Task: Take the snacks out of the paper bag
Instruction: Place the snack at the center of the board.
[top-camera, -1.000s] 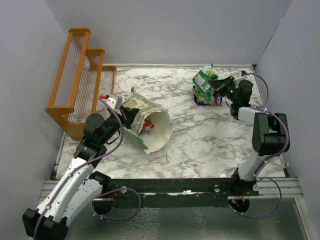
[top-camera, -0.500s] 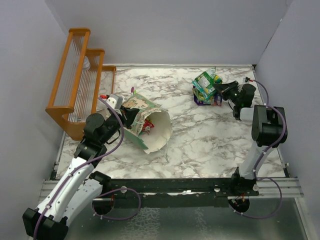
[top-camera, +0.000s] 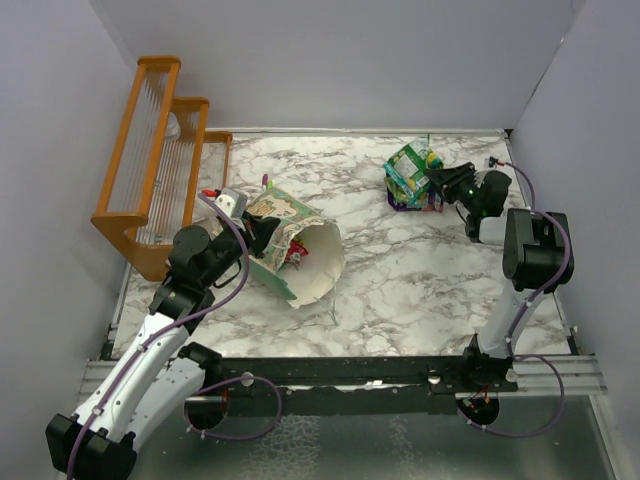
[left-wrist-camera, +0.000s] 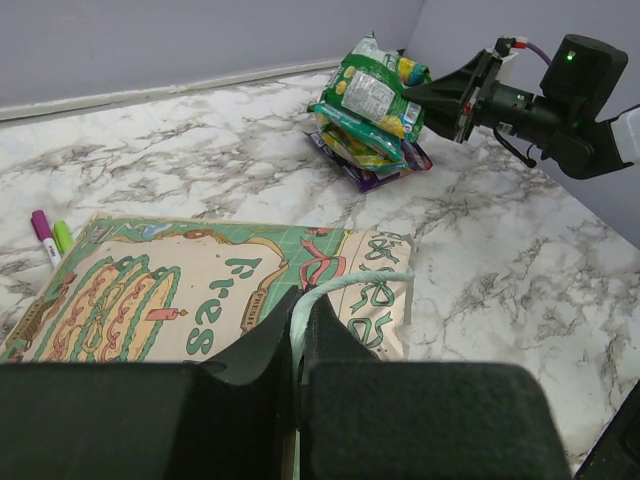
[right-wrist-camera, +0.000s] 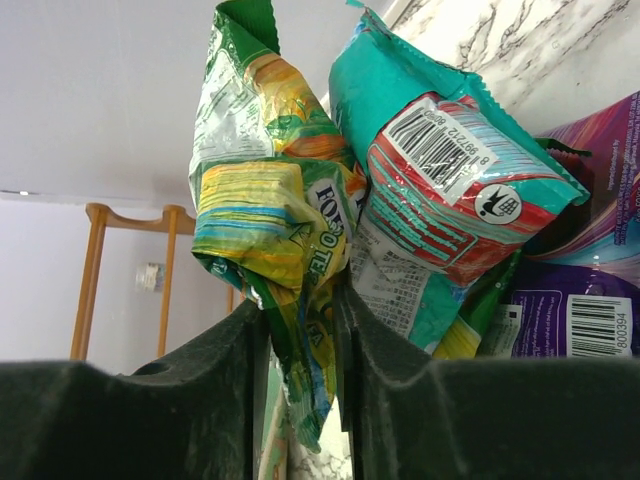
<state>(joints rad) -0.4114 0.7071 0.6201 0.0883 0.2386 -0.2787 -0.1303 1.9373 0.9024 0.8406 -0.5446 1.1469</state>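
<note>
Left hand: your left gripper (left-wrist-camera: 298, 330) is clenched on the white string handle of the paper bag (top-camera: 318, 262).
Right hand: your right gripper (right-wrist-camera: 300, 312) sits at the pile with the edge of a green packet (right-wrist-camera: 265, 190) between its jaws. Can't tell whether it's pinched or already let go.
Bag: lies on its side near the left edge of the table (top-camera: 400, 290), mouth open toward the near right.
Done: several snacks (top-camera: 412, 175) are stacked in a heap by the far right corner, well apart from the bag.
Left: something red shows inside the bag mouth, likely at least one more packet (top-camera: 291, 252). I'd judge you past halfway but not finished.
</note>
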